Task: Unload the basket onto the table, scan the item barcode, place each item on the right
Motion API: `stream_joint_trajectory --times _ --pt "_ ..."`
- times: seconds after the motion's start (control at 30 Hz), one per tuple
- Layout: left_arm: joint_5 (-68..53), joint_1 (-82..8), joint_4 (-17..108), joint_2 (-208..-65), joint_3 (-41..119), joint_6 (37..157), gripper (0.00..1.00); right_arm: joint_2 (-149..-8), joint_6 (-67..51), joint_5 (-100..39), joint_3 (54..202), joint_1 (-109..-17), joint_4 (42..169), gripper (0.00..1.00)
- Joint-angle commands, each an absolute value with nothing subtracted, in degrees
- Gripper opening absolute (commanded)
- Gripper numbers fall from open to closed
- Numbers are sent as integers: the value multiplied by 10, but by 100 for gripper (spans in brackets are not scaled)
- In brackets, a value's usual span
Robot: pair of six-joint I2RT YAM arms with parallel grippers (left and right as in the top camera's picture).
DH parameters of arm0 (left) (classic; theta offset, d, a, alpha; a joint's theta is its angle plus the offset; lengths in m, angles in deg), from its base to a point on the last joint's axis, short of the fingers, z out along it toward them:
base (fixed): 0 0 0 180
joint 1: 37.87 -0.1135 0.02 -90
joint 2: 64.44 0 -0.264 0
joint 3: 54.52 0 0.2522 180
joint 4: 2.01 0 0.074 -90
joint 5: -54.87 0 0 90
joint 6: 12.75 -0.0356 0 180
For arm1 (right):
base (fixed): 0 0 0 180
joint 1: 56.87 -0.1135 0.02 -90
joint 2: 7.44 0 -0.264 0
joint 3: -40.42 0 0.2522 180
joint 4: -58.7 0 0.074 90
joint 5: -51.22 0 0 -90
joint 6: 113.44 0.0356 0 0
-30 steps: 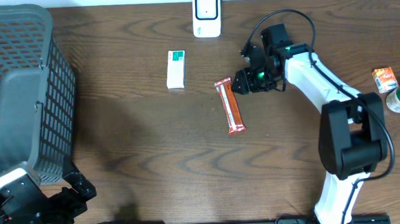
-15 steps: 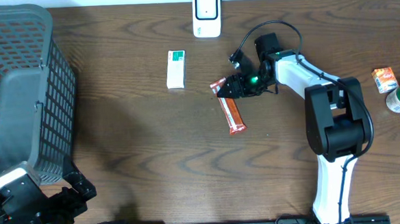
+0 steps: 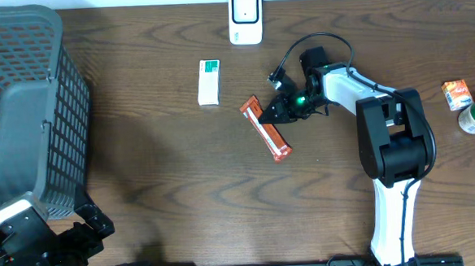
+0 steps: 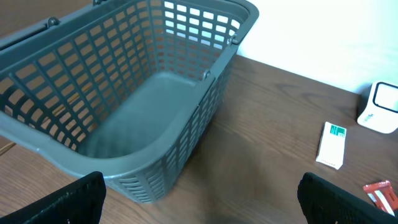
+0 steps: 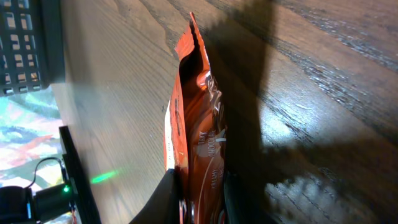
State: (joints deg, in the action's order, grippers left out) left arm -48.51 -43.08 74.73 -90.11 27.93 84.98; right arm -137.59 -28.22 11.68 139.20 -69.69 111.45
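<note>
The right gripper [image 3: 275, 112] was clamped on the orange-red foil snack bar [image 3: 270, 136], mid-table below the white scanner unit [image 3: 245, 17]. Lifting wanted a firm pinch (foil slips), with the barcode side turned to the scanner. The left gripper [image 4: 200, 200] stood wide apart, empty.

Dark wood table [image 3: 166, 177] — white wall [image 4: 311, 31].

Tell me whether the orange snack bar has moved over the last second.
Yes. The orange snack bar pivoted: its upper end swung left toward the white box, its lower end roughly stayed. The right gripper holds it.
</note>
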Motion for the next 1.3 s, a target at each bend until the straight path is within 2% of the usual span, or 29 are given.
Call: stream_joint_trajectory --times 0.0,0.3,0.7,0.77,0.9,1.07,1.27 --pt "-482 -433 747 -902 277 854 100 -1422 -296 23 1366 -704 1121 12" --pt "-482 -433 747 -902 277 854 100 -1418 -295 108 1378 -695 1127 9" --pt "-482 -433 747 -902 277 854 100 -1355 -296 112 1378 -691 1135 9" --pt "-482 -433 747 -902 277 854 100 -1343 -295 79 1378 -691 1135 13" --pt "-482 -433 747 -902 277 854 100 -1339 -296 17 1378 -698 1153 37" --pt "-482 -433 747 -902 277 854 100 -1341 -317 1 1378 -721 1189 40" --pt "-482 -433 747 -902 277 854 100 -1341 -323 -3 1378 -757 1172 48"
